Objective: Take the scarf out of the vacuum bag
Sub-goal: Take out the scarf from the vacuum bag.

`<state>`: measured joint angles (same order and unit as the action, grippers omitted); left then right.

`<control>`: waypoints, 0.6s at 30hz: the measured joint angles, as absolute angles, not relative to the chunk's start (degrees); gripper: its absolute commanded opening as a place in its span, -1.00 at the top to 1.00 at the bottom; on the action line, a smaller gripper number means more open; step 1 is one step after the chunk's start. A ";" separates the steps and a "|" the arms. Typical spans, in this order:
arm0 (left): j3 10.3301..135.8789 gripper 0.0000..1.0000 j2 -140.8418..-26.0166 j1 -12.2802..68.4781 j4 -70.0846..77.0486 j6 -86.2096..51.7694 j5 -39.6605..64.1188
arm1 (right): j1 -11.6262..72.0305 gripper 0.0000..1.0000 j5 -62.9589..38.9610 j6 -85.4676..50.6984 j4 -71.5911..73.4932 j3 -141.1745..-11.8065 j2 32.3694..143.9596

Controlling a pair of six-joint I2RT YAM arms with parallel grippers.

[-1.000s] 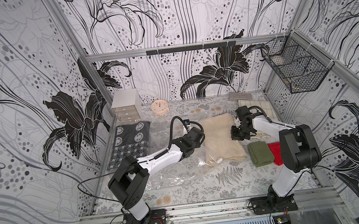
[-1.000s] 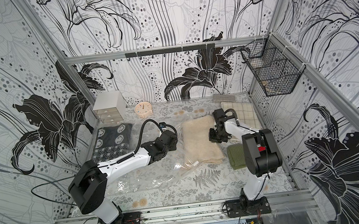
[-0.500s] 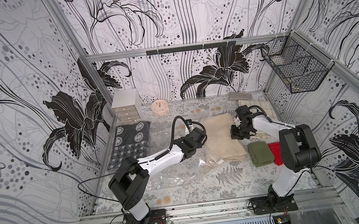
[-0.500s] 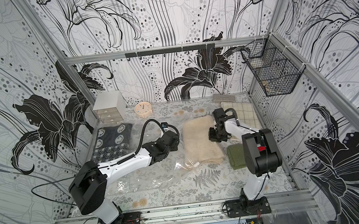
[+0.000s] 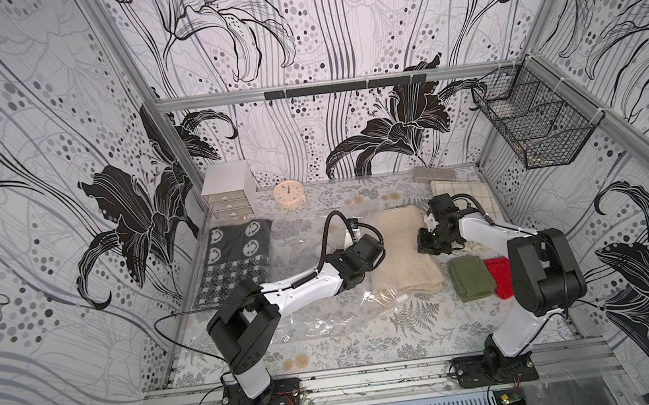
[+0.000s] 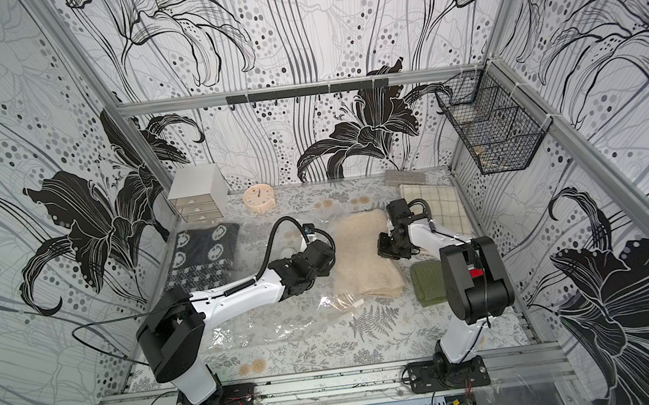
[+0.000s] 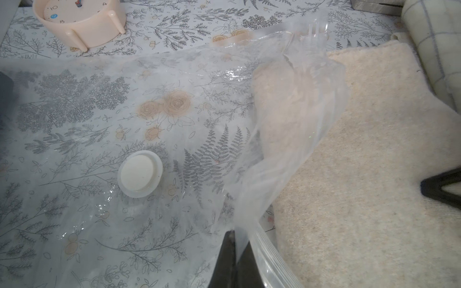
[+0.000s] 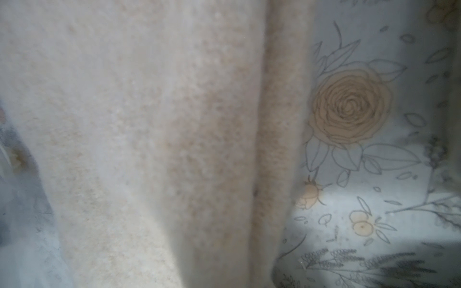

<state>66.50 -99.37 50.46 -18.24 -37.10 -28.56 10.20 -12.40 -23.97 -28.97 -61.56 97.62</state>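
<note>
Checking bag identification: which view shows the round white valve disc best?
The left wrist view: the valve disc sits large, sharp and unobstructed on the clear vacuum bag. In both top views it is at most a faint speck. The right wrist view misses it.

The cream scarf point(image 5: 403, 252) lies flat in the centre. The left gripper point(image 5: 376, 247) is at its 9 o'clock edge, the right gripper point(image 5: 424, 247) at its 3 o'clock edge. The clear vacuum bag point(image 5: 328, 319) spreads toward 9 o'clock.
</note>
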 measured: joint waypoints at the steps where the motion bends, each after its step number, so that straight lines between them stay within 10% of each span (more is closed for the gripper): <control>1: 66.50 1.00 -99.37 50.74 -18.35 -37.10 -28.62 | 10.20 1.00 -12.40 -24.16 -28.88 -61.12 97.36; 18: 66.48 1.00 -99.35 51.13 -19.35 -38.22 -28.67 | 10.20 1.00 -12.64 -24.84 -29.23 -60.47 95.53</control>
<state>66.48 -99.35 51.13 -19.35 -38.22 -28.67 10.20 -12.64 -24.84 -29.23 -60.47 95.53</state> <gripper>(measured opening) 0.049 0.091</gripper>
